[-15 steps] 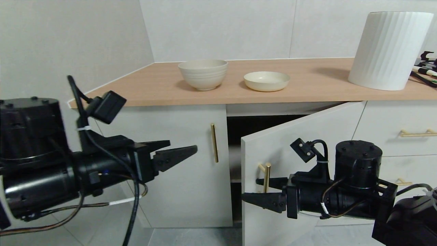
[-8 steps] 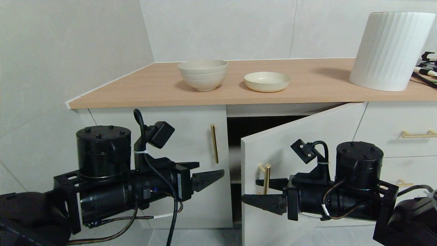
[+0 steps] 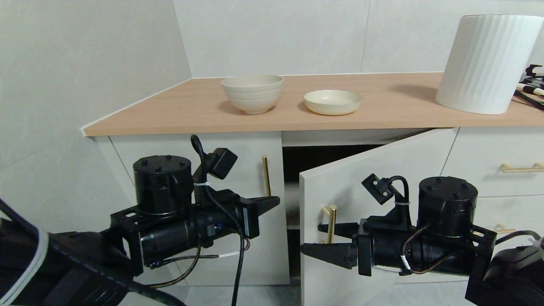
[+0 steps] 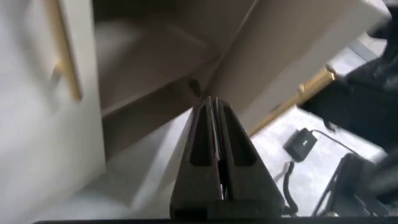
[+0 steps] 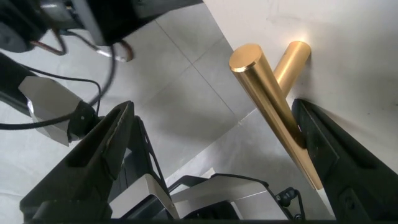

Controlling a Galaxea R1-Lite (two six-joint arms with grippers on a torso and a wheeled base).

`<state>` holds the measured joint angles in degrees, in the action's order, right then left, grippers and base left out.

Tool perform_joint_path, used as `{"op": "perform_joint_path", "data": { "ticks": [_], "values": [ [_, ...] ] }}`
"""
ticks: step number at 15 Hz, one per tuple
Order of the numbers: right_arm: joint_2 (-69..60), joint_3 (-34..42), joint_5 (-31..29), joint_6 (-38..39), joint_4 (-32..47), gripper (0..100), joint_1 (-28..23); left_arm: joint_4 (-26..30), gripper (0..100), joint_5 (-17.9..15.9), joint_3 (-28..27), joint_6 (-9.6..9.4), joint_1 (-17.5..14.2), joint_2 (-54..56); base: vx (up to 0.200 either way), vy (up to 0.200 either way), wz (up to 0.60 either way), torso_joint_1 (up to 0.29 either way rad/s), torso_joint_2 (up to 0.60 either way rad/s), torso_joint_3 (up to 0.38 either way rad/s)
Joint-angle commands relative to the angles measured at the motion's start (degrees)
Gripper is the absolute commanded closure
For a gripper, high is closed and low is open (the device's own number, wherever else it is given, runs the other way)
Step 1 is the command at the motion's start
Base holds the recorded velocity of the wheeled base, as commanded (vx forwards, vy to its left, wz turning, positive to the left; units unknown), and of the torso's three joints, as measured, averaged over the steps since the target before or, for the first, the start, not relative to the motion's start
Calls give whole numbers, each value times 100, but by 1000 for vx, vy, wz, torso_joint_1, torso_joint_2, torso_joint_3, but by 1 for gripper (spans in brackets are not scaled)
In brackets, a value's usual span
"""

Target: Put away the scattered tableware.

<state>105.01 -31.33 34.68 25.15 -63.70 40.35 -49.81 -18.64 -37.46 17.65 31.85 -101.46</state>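
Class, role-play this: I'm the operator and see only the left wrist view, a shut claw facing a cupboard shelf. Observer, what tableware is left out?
Observer: A deep bowl and a shallow dish sit apart on the counter.
Operator: Is the right claw busy?
Observer: The right claw is open, straddling the door handle.
Operator: Anything else up there?
Observer: A tall white ribbed container, towards the robot's right.
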Motion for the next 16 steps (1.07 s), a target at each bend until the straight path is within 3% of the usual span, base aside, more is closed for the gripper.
{"op": "perform_joint_path", "data": {
  "ticks": [1,3,7,16],
  "values": [
    [-7,30,-14,-1,6,0,-1,-336,100,-34,-376,1,23,-682,0,0,0,0,0,0],
    [-86,39,-14,-1,6,0,-1,-688,100,-96,-376,1,31,-981,0,0,0,0,0,0],
    [-112,74,-5,-1,6,0,-1,-2507,100,-184,-385,-122,172,-2053,0,0,0,0,0,0],
    [-130,241,-14,-28,-2,0,8,-2657,100,-193,-517,-113,392,-2088,0,0,0,0,0,0]
  ]
}}
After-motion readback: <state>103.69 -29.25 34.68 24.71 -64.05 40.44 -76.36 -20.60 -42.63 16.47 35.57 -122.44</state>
